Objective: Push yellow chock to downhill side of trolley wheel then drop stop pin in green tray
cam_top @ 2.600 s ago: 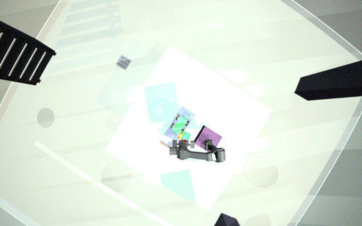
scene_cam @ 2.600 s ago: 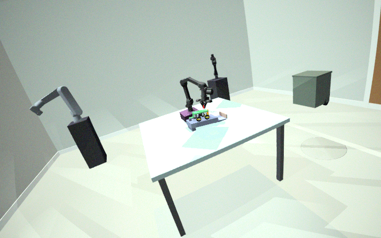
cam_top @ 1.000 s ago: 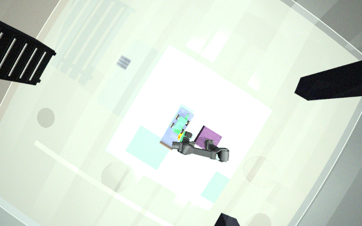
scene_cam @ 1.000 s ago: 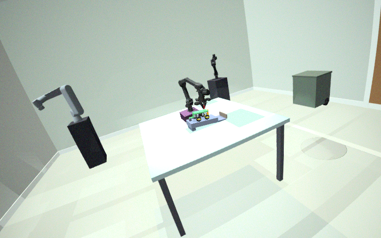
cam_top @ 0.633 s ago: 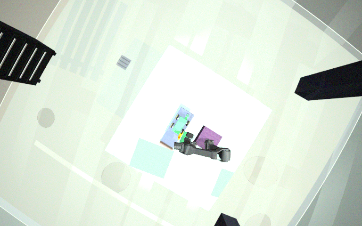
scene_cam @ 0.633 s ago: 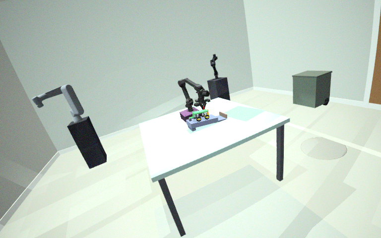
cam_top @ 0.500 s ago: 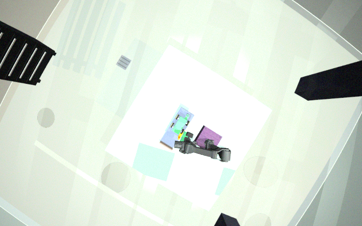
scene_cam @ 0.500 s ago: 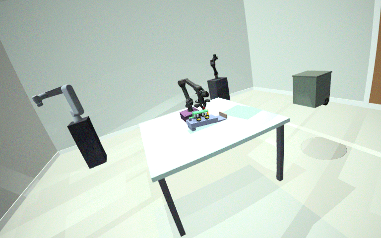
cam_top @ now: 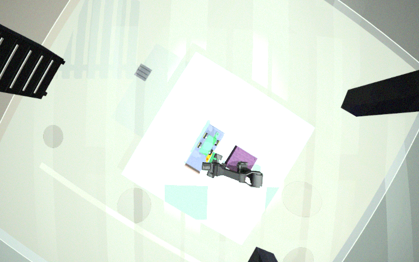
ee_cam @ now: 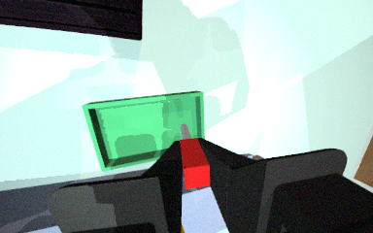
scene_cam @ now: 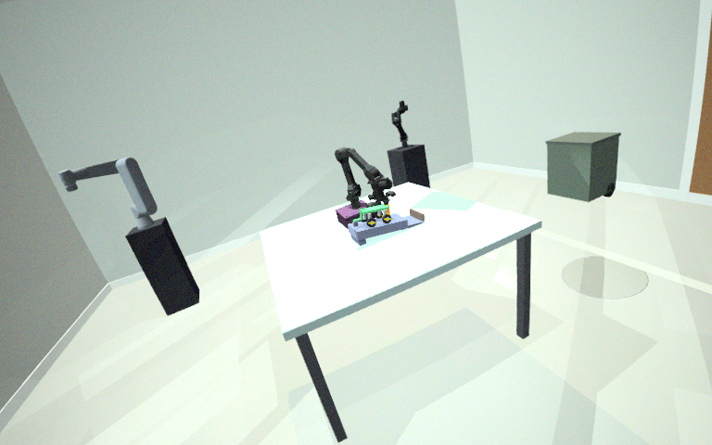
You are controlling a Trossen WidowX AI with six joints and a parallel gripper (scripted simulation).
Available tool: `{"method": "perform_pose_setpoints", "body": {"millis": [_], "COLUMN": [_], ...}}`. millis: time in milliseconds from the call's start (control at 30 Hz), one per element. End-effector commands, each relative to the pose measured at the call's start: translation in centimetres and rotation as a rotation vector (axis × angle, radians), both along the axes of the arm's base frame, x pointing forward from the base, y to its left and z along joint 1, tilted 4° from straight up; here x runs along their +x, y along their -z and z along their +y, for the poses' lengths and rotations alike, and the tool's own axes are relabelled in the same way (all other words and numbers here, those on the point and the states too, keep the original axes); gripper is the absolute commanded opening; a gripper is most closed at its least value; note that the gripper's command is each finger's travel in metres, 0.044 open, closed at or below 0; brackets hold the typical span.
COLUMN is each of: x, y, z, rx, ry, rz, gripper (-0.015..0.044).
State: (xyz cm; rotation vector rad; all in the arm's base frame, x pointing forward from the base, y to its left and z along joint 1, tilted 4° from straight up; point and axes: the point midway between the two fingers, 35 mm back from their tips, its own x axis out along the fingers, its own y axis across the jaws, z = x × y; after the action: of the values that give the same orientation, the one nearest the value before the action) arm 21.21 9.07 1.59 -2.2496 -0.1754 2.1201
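Observation:
My gripper (ee_cam: 188, 145) (cam_top: 217, 158) (scene_cam: 378, 199) is shut on the red-headed stop pin (ee_cam: 195, 167). The pin's grey shaft points out past the fingertips. The pin hangs above the near right part of the green tray (ee_cam: 141, 101), which lies on the white table just beyond the fingers. The mint-green trolley (cam_top: 210, 142) (scene_cam: 375, 210) stands on the lavender ramp (cam_top: 193, 155) (scene_cam: 380, 228) (ee_cam: 200, 214). The yellow chock (cam_top: 208, 158) sits on the ramp at the trolley's downhill end, close to a wheel; I cannot tell whether it touches the wheel.
A purple box (cam_top: 241, 157) (scene_cam: 349, 213) stands beside the ramp, under the arm's base. A tan end stop (scene_cam: 416, 214) (ee_cam: 365, 170) closes the ramp's low end. Other robot arms on dark pedestals (scene_cam: 162, 262) stand around the table.

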Motion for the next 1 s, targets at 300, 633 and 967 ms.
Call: {"method": "perform_pose_setpoints", "body": {"millis": [300, 633, 967], "x": [-0.1, 0.0, 0.0], "y": [1.0, 1.2, 1.5], "z": [0.4, -0.4, -1.1], "rx": [0.008, 0.007, 0.007], "ry": [0.002, 0.002, 0.002], "rz": [0.002, 0.002, 0.002], "gripper": [0.0158, 0.0190, 0.0190]}}
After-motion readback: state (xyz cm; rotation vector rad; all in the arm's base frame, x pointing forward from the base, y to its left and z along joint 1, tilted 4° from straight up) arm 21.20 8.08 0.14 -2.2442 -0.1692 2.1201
